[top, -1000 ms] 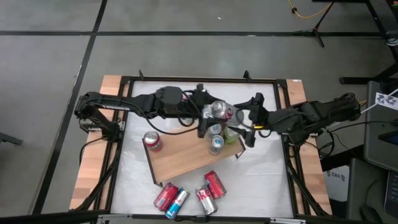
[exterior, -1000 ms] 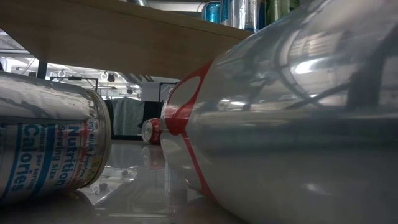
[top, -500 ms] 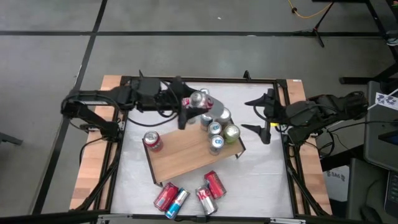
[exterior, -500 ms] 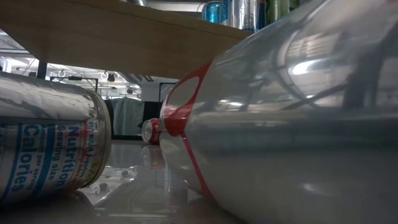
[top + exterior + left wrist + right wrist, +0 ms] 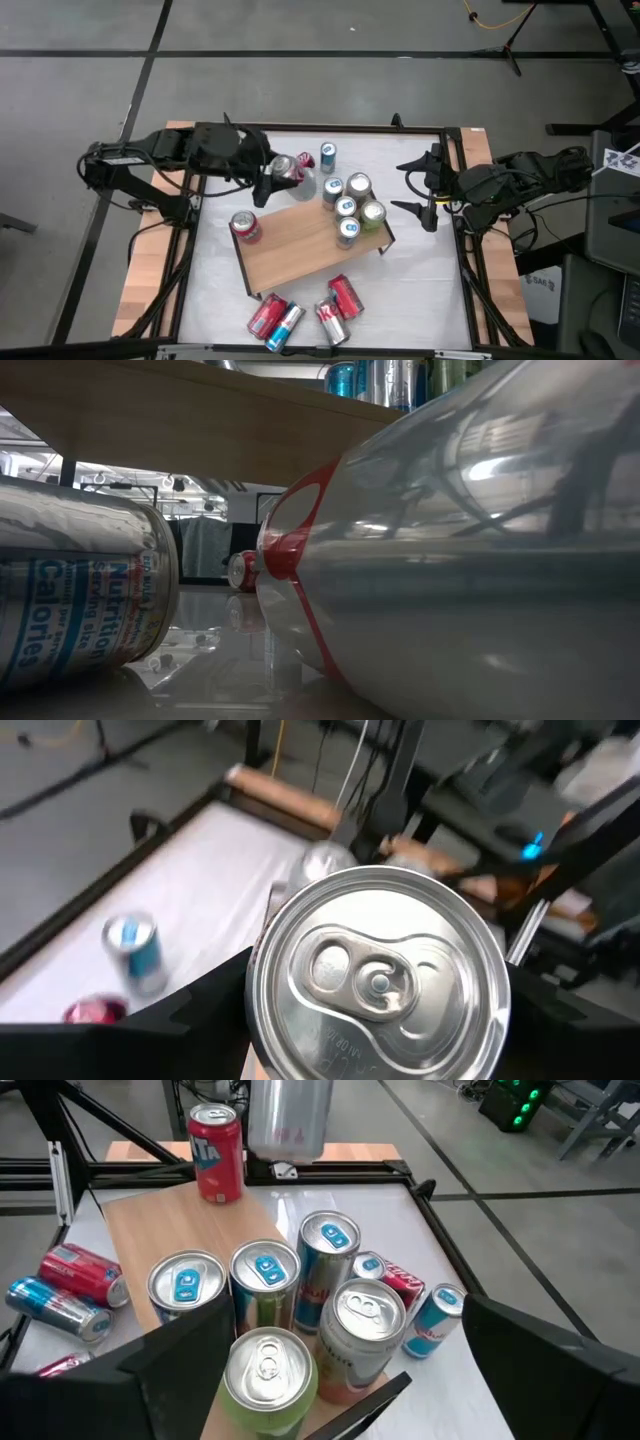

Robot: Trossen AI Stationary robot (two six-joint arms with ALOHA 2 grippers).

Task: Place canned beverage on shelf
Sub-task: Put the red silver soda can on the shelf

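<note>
Left claw (image 5: 268, 184) clamped on silver can (image 5: 283, 168), held above bench (image 5: 420, 285) just off shelf (image 5: 300, 245) far-left edge. Right claw (image 5: 428, 190) wide open, empty, right of shelf's can cluster (image 5: 352, 208).

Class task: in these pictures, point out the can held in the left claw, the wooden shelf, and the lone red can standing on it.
held can (image 5: 378, 982), left wrist view, on its silver lid.
shelf (image 5: 295, 255), high view, on bare board.
red can (image 5: 244, 227), high view, on its top.
</note>
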